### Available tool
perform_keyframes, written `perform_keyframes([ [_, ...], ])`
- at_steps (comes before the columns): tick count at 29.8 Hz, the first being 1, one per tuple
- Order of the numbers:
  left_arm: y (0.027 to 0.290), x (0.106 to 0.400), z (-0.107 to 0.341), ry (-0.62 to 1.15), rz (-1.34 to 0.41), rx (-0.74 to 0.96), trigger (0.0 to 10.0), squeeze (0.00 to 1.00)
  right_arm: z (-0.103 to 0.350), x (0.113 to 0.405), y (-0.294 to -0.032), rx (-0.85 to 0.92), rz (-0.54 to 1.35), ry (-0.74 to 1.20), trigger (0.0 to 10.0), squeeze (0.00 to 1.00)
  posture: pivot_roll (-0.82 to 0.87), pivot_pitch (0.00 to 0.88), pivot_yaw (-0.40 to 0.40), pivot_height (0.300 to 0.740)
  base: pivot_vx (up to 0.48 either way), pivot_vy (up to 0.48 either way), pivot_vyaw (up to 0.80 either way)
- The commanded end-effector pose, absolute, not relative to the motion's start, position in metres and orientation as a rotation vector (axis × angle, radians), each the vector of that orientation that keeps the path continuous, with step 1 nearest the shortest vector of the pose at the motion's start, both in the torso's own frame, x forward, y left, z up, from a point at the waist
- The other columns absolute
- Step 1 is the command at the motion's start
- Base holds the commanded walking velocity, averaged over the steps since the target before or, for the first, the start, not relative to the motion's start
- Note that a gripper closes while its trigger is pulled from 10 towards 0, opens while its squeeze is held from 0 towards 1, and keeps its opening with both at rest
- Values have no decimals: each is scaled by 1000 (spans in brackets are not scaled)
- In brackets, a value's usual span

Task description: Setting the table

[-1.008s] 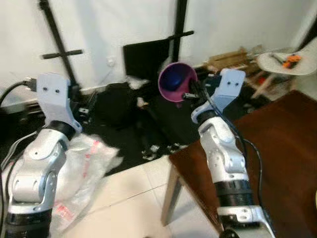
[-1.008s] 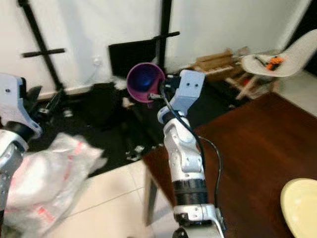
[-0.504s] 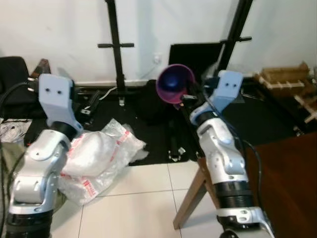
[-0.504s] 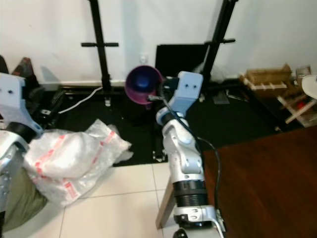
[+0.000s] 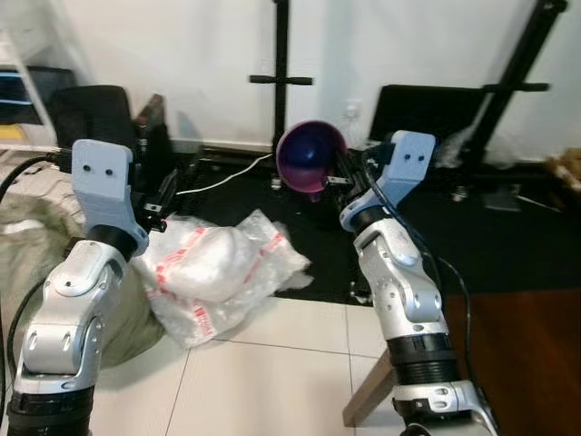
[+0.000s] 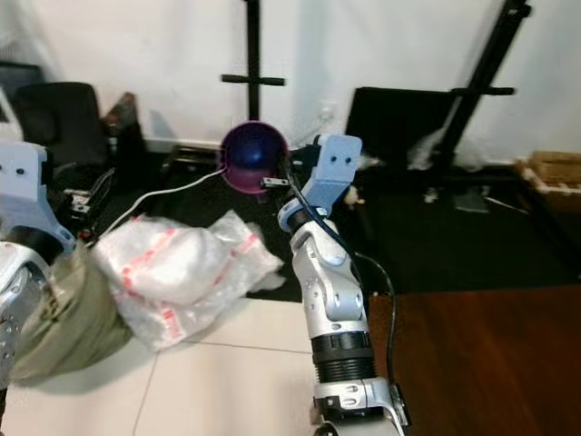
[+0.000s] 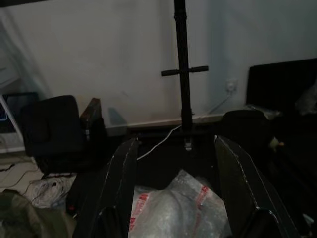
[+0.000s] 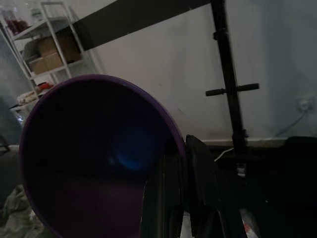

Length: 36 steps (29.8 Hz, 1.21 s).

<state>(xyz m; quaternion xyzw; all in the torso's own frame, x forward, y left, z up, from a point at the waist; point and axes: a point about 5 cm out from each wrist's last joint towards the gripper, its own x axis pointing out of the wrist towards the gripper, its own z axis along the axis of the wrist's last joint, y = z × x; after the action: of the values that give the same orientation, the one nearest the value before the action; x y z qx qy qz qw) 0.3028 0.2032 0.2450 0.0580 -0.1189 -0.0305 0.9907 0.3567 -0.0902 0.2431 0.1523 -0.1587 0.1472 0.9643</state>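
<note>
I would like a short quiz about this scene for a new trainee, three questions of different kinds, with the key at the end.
1. True or false: the right gripper holds the purple cup by pinching its rim.
2. What lies on the floor in front of the robot? A) clear plastic bag with red print B) a yellow plate C) a broom
3. Fill in: the left gripper's fingers are ____ and hold nothing.

Key: 1 true; 2 A; 3 open.
</note>
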Motion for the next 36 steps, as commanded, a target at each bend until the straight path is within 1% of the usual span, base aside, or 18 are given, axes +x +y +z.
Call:
perform_keyframes([
  [1,207,303,237,-198,-40,119,10000,0,243,355,-89,324,314,-321,10000,0,104,23,50,740,0,0,756],
  [21,209,306,233,-166,-1,134,10000,0,245,351,-79,332,400,-328,10000,0,103,15,47,740,0,0,756],
  [36,221,308,232,-150,98,121,10000,0,244,348,-77,329,431,-321,10000,0,102,25,45,740,0,0,756],
])
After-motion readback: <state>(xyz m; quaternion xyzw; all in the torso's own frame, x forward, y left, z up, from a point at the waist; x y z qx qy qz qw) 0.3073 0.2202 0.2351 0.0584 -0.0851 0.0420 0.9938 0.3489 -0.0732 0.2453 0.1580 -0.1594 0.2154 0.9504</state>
